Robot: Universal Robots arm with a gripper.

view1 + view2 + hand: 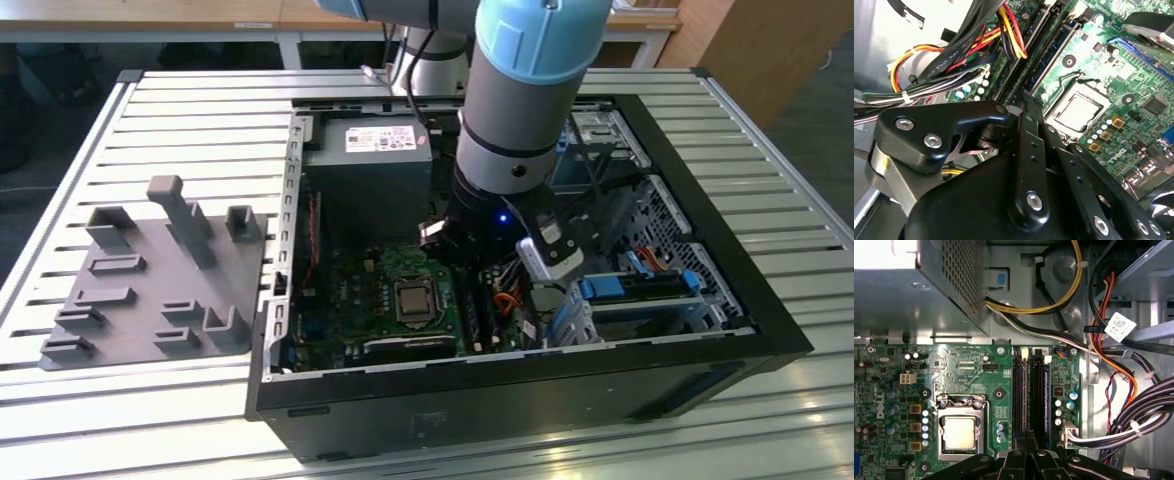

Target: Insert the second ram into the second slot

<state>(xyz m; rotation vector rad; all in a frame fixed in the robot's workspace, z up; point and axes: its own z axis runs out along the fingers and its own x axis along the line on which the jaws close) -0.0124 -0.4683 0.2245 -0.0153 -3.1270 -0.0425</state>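
Two wrist views: I see slots; exterior view partly hides them.
Second ram point(1046, 400): dark blue strip, seated upright.
Gripper point(1026, 440): fingers narrow, together above the slots.

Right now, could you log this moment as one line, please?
gripper: over memory slots | second ram: standing in slot | motherboard: in open case

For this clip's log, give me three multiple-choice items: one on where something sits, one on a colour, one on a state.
1. Relative to the computer case, the grey tray lies: A) inside it; B) beside it, at the exterior view's left; C) on top of it.
2. The motherboard is: A) green; B) red; C) white.
3. The case is: A) shut; B) lying on the floor; C) open, board exposed.

Answers: B, the tray rests on the slatted table beside the case; A, the board shows green in both wrist views; C, the arm reaches inside over the bare board.
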